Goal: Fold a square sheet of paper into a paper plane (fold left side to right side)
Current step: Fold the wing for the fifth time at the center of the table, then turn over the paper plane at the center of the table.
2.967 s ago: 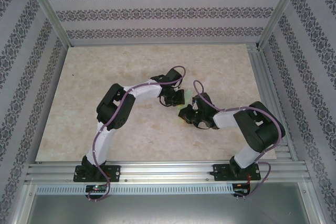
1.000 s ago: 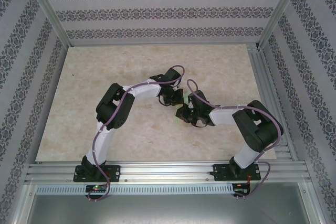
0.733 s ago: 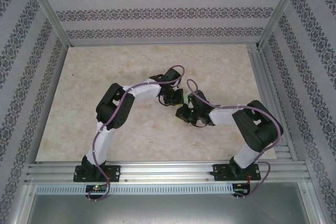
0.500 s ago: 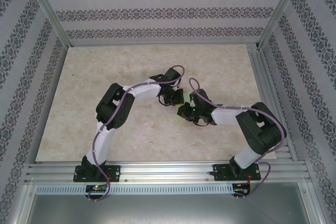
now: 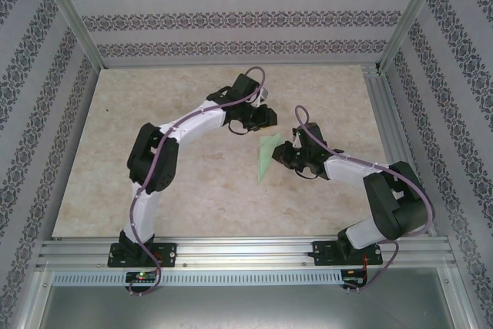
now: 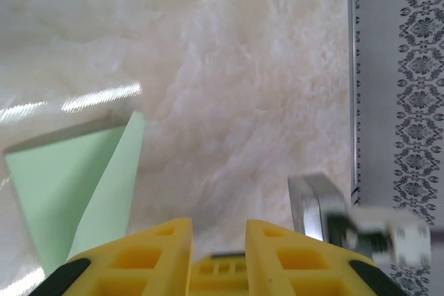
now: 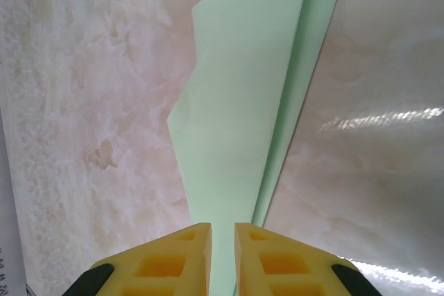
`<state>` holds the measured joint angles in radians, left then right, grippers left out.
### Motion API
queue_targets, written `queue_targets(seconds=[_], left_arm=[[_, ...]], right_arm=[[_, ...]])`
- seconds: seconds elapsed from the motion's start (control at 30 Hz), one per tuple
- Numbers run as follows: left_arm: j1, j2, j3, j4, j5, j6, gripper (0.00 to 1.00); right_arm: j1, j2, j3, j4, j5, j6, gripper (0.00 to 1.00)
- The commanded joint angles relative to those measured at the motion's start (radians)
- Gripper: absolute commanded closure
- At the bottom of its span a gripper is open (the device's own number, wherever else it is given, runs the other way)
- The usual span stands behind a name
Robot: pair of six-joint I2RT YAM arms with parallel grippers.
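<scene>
Near edge: ribbed alu rail w/ both arm bases bolted on. Beyond it, a glossy beige marbled table, smooth, w/ glare streaks. Paper plane lies approx mid-table: thin matte mint paper, slim wedge w/ overlapping folded layers. Long axis runs near-far, tip toward near edge & slightly left, wide end far. Right gripper sits at its right edge, yellow fingers nearly together w/ a thin slit over the paper; can't tell if pinching. Left gripper is just past the wide end, fingers parted over bare table. Free table to left & far side; patterned striped walls behind.
</scene>
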<state>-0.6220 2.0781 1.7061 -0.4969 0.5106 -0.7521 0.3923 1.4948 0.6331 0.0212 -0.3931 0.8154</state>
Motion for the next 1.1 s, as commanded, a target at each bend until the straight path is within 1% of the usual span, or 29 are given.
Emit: queue_targets(seconds=[0.0, 0.1, 0.17, 0.23, 0.27, 0.37, 0.47, 0.57, 0.6, 0.7, 0.8, 0.87, 0.97, 1.07], left_arm=[[0.007, -0.117, -0.154, 0.047, -0.023, 0.006, 0.73], [0.005, -0.220, -0.338, 0.129, -0.038, -0.037, 0.73], [0.005, -0.288, -0.442, 0.164, -0.065, -0.061, 0.73], [0.005, -0.355, -0.521, 0.154, -0.125, -0.069, 0.72], [0.004, -0.394, -0.558, 0.139, -0.169, -0.072, 0.72], [0.005, -0.510, -0.660, 0.102, -0.295, -0.085, 0.70], [0.005, -0.617, -0.753, 0.080, -0.392, -0.109, 0.62], [0.005, -0.690, -0.819, 0.056, -0.461, -0.121, 0.43], [0.005, -0.704, -0.831, 0.043, -0.475, -0.120, 0.38], [0.004, -0.730, -0.850, 0.011, -0.502, -0.113, 0.25], [0.005, -0.743, -0.855, -0.002, -0.509, -0.109, 0.18], [0.005, -0.747, -0.857, -0.003, -0.509, -0.105, 0.16], [0.005, -0.749, -0.856, -0.009, -0.507, -0.095, 0.15], [0.005, -0.753, -0.862, -0.011, -0.508, -0.095, 0.15]], right_arm=[[-0.017, -0.007, 0.013, -0.006, -0.030, -0.035, 0.83], [-0.033, -0.010, 0.019, -0.017, -0.035, -0.052, 0.82], [-0.035, -0.016, 0.059, -0.113, -0.006, -0.094, 0.80], [-0.013, -0.027, 0.125, -0.256, 0.081, -0.146, 0.76], [0.008, -0.030, 0.161, -0.329, 0.142, -0.173, 0.72], [0.092, 0.001, 0.265, -0.492, 0.292, -0.211, 0.65], [0.162, 0.072, 0.359, -0.589, 0.406, -0.211, 0.61], [0.232, 0.163, 0.464, -0.688, 0.539, -0.211, 0.53], [0.253, 0.191, 0.498, -0.711, 0.572, -0.210, 0.51], [0.304, 0.274, 0.586, -0.777, 0.644, -0.218, 0.49], [0.330, 0.349, 0.657, -0.827, 0.690, -0.224, 0.48], [0.338, 0.384, 0.681, -0.835, 0.697, -0.223, 0.48], [0.348, 0.426, 0.713, -0.854, 0.715, -0.221, 0.51], [0.349, 0.454, 0.726, -0.867, 0.721, -0.217, 0.59]])
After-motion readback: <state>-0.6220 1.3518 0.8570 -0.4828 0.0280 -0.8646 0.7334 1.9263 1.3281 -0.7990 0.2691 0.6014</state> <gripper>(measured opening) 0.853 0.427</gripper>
